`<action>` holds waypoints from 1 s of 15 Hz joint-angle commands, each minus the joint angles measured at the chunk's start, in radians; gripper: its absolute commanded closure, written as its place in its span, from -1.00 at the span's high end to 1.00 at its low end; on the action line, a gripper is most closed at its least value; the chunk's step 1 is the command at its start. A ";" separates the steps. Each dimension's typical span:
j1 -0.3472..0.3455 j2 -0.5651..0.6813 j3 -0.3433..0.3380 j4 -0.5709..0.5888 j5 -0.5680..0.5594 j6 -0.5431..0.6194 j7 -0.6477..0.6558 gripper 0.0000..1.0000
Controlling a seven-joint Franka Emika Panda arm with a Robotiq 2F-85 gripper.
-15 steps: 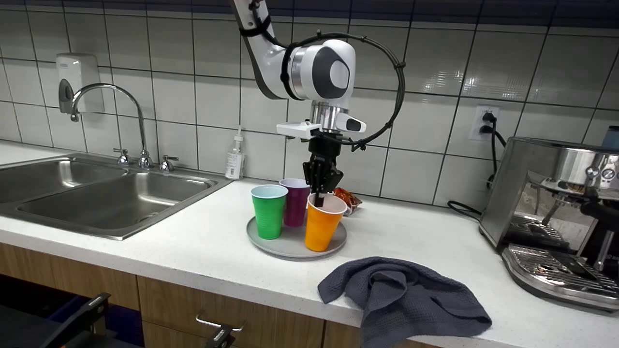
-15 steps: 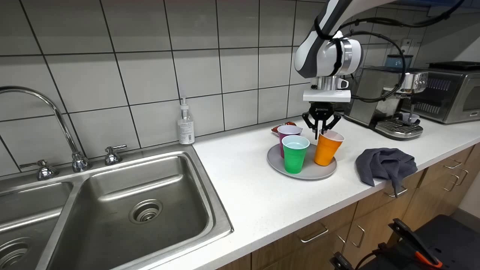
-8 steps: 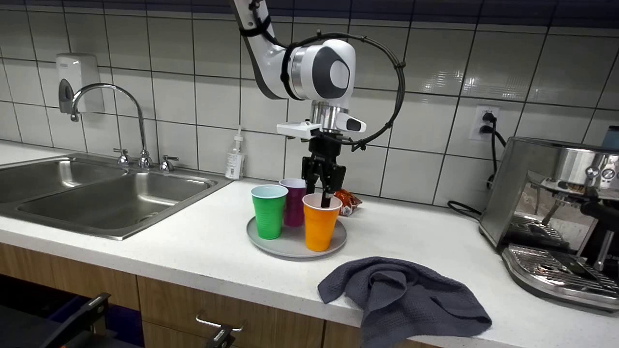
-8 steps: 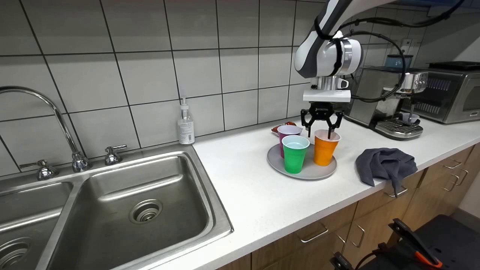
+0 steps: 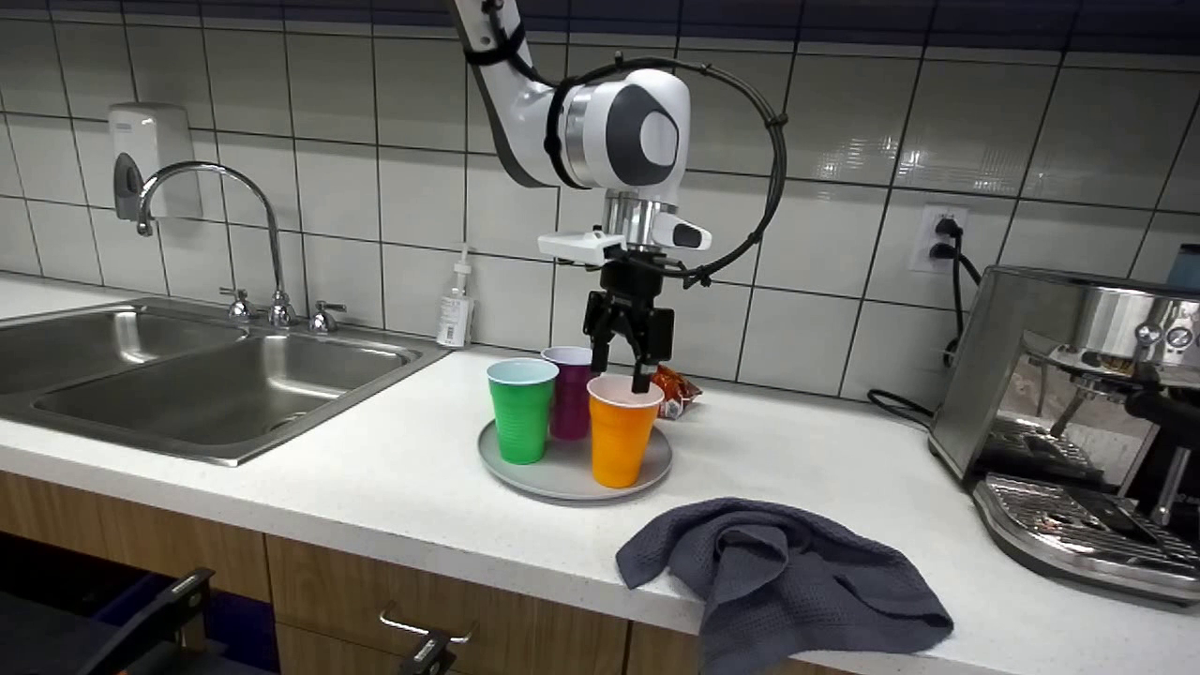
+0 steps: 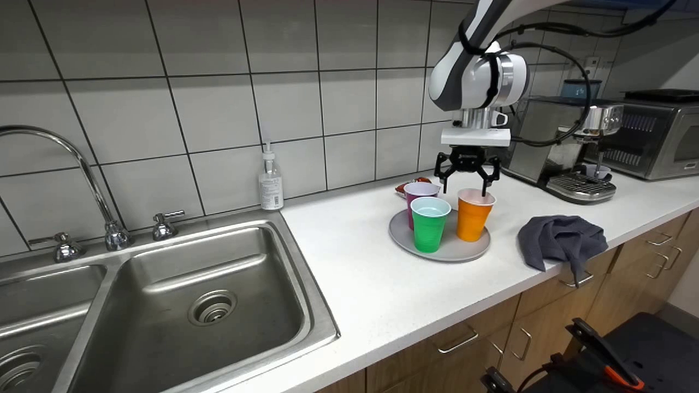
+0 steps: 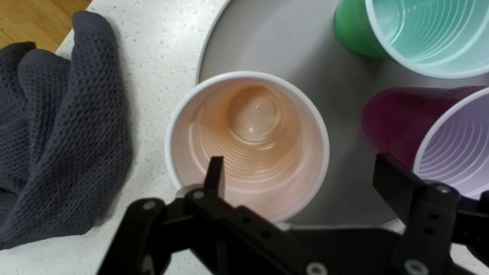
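Orange cup (image 5: 619,439), standing upright, mouth up, near the edge of a gray plate (image 5: 562,480). The outer wall is bright orange and narrows downward; a white lip rings the opening. In the wrist view the interior appears pale peach, with fine rings along the wall and a round bottom. It stands apart from the green cup (image 5: 521,417) and the purple cup (image 5: 573,403).

Exterior views: both are facing the tiled wall (image 5: 422,197), sharing the plate (image 5: 567,469); an exterior view is standing nearer the sink (image 6: 158,333). Wrist view: is looking closely down into the orange cup (image 7: 248,160).
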 commanded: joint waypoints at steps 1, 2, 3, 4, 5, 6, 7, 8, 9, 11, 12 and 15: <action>-0.012 -0.041 0.010 -0.018 0.010 0.010 -0.008 1.00; -0.012 -0.048 0.011 -0.020 0.010 0.012 -0.009 1.00; -0.012 -0.053 0.012 -0.021 0.010 0.013 -0.012 1.00; -0.011 -0.061 0.012 -0.025 0.009 0.016 -0.012 1.00; -0.010 -0.069 0.012 -0.027 0.009 0.017 -0.013 1.00; -0.010 -0.076 0.013 -0.029 0.008 0.018 -0.015 1.00; -0.008 -0.085 0.013 -0.033 0.004 0.018 -0.015 1.00; -0.007 -0.096 0.014 -0.039 0.002 0.019 -0.019 1.00; -0.005 -0.110 0.013 -0.047 -0.004 0.021 -0.020 1.00; -0.001 -0.136 0.014 -0.064 -0.016 0.022 -0.028 1.00; 0.001 -0.151 0.016 -0.075 -0.022 0.023 -0.032 1.00; 0.005 -0.206 0.027 -0.121 -0.034 0.023 -0.057 1.00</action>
